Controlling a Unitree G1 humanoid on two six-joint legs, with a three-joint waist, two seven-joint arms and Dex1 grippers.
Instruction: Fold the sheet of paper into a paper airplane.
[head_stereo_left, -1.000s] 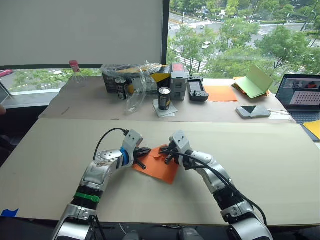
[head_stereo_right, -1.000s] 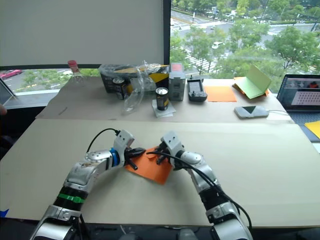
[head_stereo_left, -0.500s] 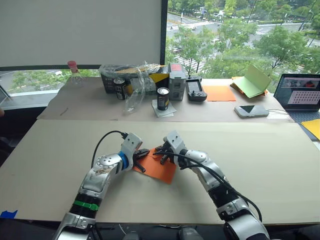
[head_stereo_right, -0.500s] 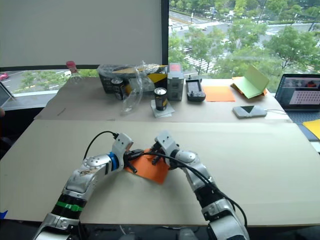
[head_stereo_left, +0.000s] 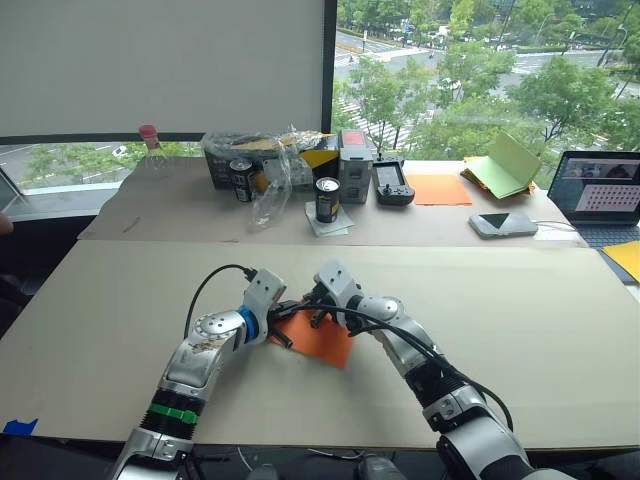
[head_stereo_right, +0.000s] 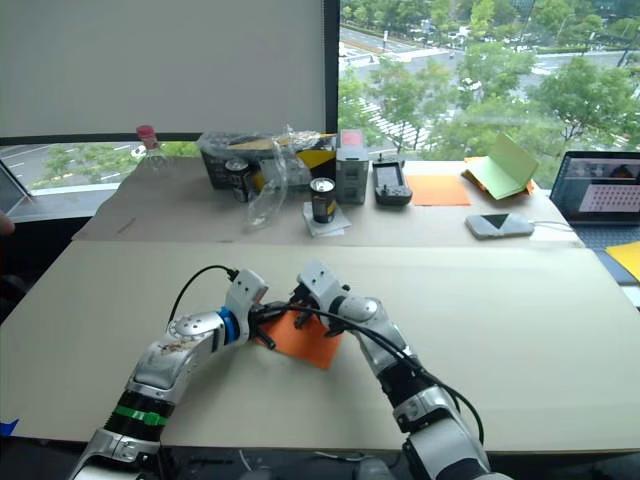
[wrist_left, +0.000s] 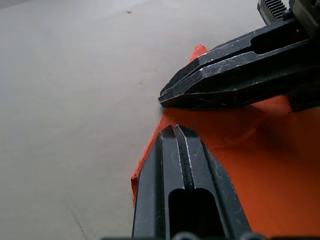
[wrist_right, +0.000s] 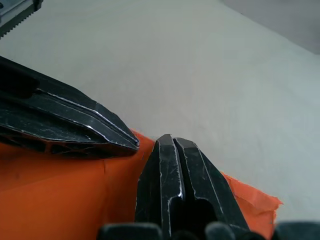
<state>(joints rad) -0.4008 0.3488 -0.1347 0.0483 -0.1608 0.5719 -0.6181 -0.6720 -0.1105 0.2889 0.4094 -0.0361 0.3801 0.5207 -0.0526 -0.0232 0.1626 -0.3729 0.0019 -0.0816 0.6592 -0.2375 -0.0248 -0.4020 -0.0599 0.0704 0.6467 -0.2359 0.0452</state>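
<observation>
Since a second ago both grippers have drawn closer together over the sheet of paper (head_stereo_left: 318, 338), the right gripper (head_stereo_left: 312, 309) having slid toward the robot's left until its tips nearly meet those of the left gripper (head_stereo_left: 283, 318). Less of the orange shows now, with the far part of the sheet covered by the two tools.

That sheet lies flat on the near table (head_stereo_left: 520, 330), just in front of the robot and a little left of the table's middle, with one corner pointing toward the near edge. In the left wrist view the left gripper's fingers (wrist_left: 182, 185) sit pressed together with no gap, resting on the sheet's edge — closed, though whether they pinch the paper between them I cannot tell. The right wrist view shows the same for the right gripper's fingers (wrist_right: 172, 190): shut tight, tips down on the orange surface beside the other gripper's black finger. A small crumpled corner of the paper sticks out past the right fingers.

On the far table (head_stereo_left: 180, 210), well apart from the sheet, stand a dark can (head_stereo_left: 328, 198) on a white napkin, a second can (head_stereo_left: 242, 179) beside a dark basket (head_stereo_left: 225, 155), a crumpled clear plastic bag (head_stereo_left: 275, 180) and a clear bottle with a pink cap (head_stereo_left: 151, 148). Further to the right lie a black remote control (head_stereo_left: 392, 182), a paler orange sheet (head_stereo_left: 440, 189), a light green booklet (head_stereo_left: 508, 163) propped open, a white device (head_stereo_left: 503, 224) — and a laptop (head_stereo_left: 603, 192) at the edge.
</observation>
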